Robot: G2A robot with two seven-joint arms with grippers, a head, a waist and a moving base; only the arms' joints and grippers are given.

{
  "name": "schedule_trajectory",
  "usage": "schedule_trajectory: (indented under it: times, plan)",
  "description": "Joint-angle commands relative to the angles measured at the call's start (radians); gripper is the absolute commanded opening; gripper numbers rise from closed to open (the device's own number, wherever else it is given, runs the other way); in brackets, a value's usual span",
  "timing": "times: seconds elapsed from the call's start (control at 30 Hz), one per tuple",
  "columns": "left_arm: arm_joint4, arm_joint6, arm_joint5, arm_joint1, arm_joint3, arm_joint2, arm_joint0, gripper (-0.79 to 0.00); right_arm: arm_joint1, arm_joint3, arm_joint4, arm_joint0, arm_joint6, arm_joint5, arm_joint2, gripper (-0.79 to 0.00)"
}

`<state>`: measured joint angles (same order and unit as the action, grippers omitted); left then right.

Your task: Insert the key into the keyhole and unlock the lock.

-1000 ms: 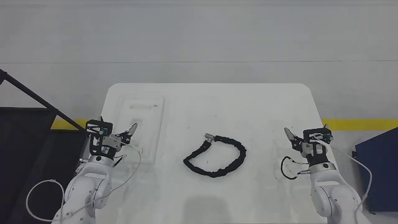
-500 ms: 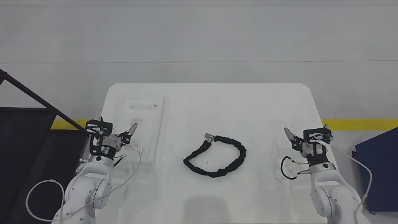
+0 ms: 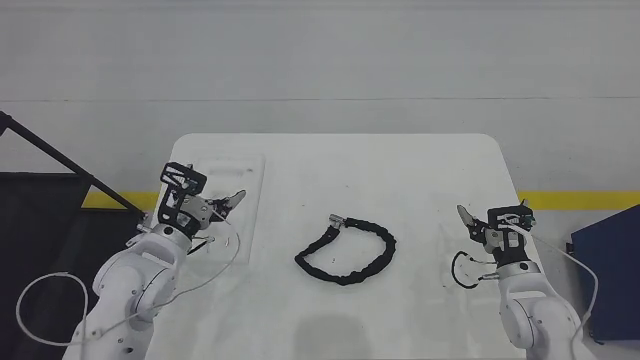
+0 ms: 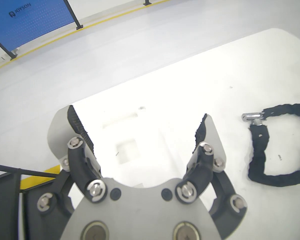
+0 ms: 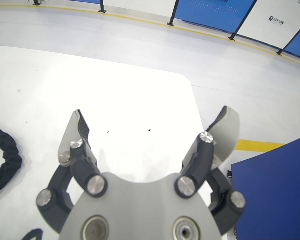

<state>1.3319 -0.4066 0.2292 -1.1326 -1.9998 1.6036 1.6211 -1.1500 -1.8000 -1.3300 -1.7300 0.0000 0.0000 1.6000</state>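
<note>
top view: one white table (image 3: 430, 170) has one black chain lock (image 3: 345, 250) curled in a loop in the middle. one white tray (image 3: 240, 172) lies on the left. of the two grippers, the left gripper (image 3: 222, 203) is over the tray and the right gripper (image 3: 490, 217) is near the right edge.

left wrist view: the left gripper (image 4: 138, 116) has its jaws wide apart, holding nothing. the lock (image 4: 272, 178) lies to its right, with its metal end (image 4: 251, 117) on the far side.

right wrist view: the right gripper (image 5: 150, 116) has its jaws wide apart, holding nothing. the lock (image 5: 7, 161) is to its left.

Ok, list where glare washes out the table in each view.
Left wrist view: glare bleaches the white tray ahead of the left gripper; the chain lock is distinct. Right wrist view: the table burns white. Top view: even light.
</note>
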Motion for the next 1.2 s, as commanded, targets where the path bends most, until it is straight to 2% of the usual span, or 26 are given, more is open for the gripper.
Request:
schedule_trajectory:
  times: [0.0,0.13,0.37,0.47,0.6,0.73,0.9,1.0,1.17]
  plan:
    - [0.056,-0.152,0.002,0.003,-0.025,-0.008,-0.015,0.000,0.000,0.000,0.000,0.000,0.000,0.000,0.000,0.000]
    - [0.061,-0.336,0.063,0.008,-0.082,-0.033,-0.051,0.000,0.000,0.000,0.000,0.000,0.000,0.000,0.000,0.000]
    - [0.043,-0.476,0.132,0.012,-0.135,-0.055,-0.062,0.000,0.000,0.000,0.000,0.000,0.000,0.000,0.000,0.000]
    - [-0.005,-0.569,0.177,0.015,-0.157,-0.062,-0.061,0.000,0.000,0.000,0.000,0.000,0.000,0.000,0.000,0.000]
    - [-0.078,-0.713,0.183,0.018,-0.180,-0.061,-0.090,0.000,0.000,0.000,0.000,0.000,0.000,0.000,0.000,0.000]
    - [-0.179,-0.846,0.121,0.018,-0.188,-0.058,-0.126,0.000,0.000,0.000,0.000,0.000,0.000,0.000,0.000,0.000]
    - [-0.239,-0.993,-0.010,0.018,-0.169,-0.064,-0.161,0.000,0.000,0.000,0.000,0.000,0.000,0.000,0.000,0.000]
    - [-0.212,-1.044,-0.055,0.018,-0.150,-0.092,-0.176,0.000,0.000,0.000,0.000,0.000,0.000,0.000,0.000,0.000]
    - [-0.173,-1.065,-0.083,0.017,-0.141,-0.156,-0.186,0.000,0.000,0.000,0.000,0.000,0.000,0.000,0.000,0.000]
